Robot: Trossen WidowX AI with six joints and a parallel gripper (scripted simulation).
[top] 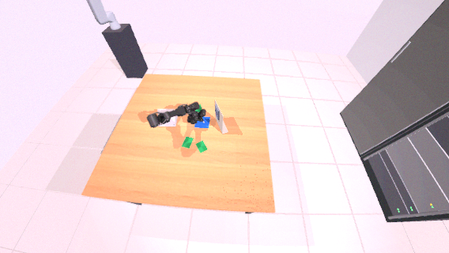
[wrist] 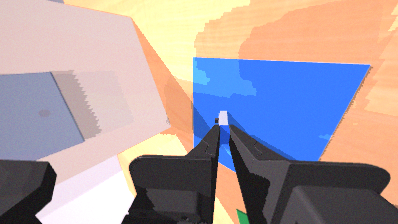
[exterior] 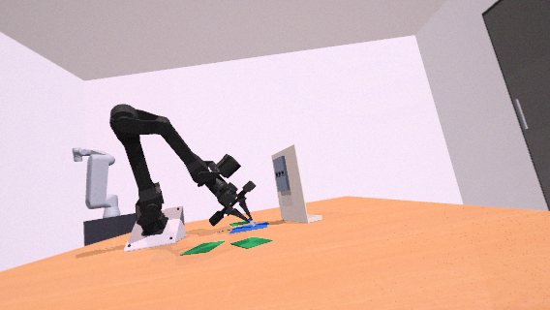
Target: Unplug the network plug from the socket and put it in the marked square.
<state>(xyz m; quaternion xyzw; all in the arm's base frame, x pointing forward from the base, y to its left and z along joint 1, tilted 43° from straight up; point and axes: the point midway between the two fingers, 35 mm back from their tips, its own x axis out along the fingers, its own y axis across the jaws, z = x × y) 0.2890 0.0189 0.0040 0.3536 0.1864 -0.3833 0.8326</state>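
My gripper (top: 201, 120) (exterior: 250, 220) (wrist: 223, 129) is shut on the plug and points steeply down. The plug (exterior: 252, 223) (wrist: 223, 118) is small, with a white end that shows beyond the fingertips and a blue part between them. It is low over the blue square (top: 202, 125) (exterior: 261, 226) (wrist: 300, 100), near the panel-side edge in the wrist view; whether it touches the surface I cannot tell. The upright panel (top: 222, 120) (exterior: 296, 194) (wrist: 100, 30) carries a grey-blue socket block (exterior: 280, 165) (wrist: 30, 100), and the plug is clear of it. The plug's tab cannot be made out.
Two green squares (top: 187, 142) (top: 201, 146) (exterior: 203, 248) (exterior: 252, 242) lie on the near side of the wooden table (top: 178, 178) (exterior: 363, 252). Another green square (top: 200, 107) (exterior: 236, 224) lies beyond the blue one. The panel's foot (exterior: 314, 219) rests on the table.
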